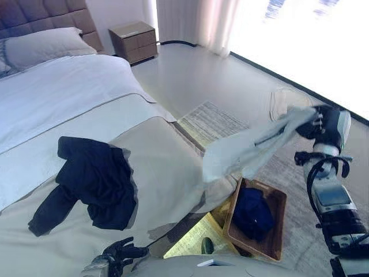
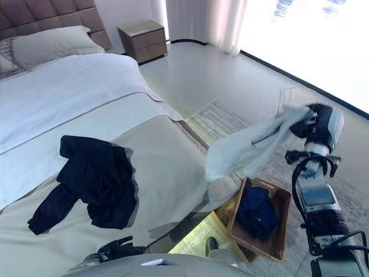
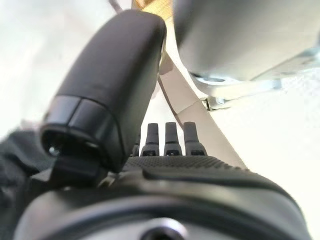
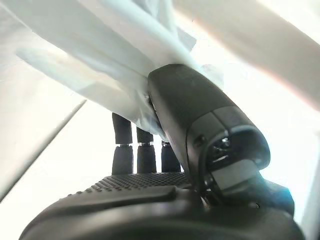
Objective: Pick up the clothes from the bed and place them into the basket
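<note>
In the left eye view the right hand (image 1: 320, 124) at right centre holds a white garment (image 1: 245, 151) trailing lower-left from it, its loose end above the basket (image 1: 275, 229) at lower right; a dark garment (image 1: 95, 184) lies on the bed (image 1: 63, 98) at left. In the left wrist view the left hand (image 3: 150, 165) holds nothing, fingers straight. In the right wrist view the thumb and fingers (image 4: 145, 150) pinch the white cloth.

A wooden nightstand (image 1: 134, 41) stands at twelve o'clock beside a tufted headboard (image 1: 43, 14). A pale pillow (image 1: 43, 46) lies at eleven o'clock. White curtains (image 1: 193, 22) hang at one o'clock. A striped rug (image 1: 210, 121) covers the floor near the centre.
</note>
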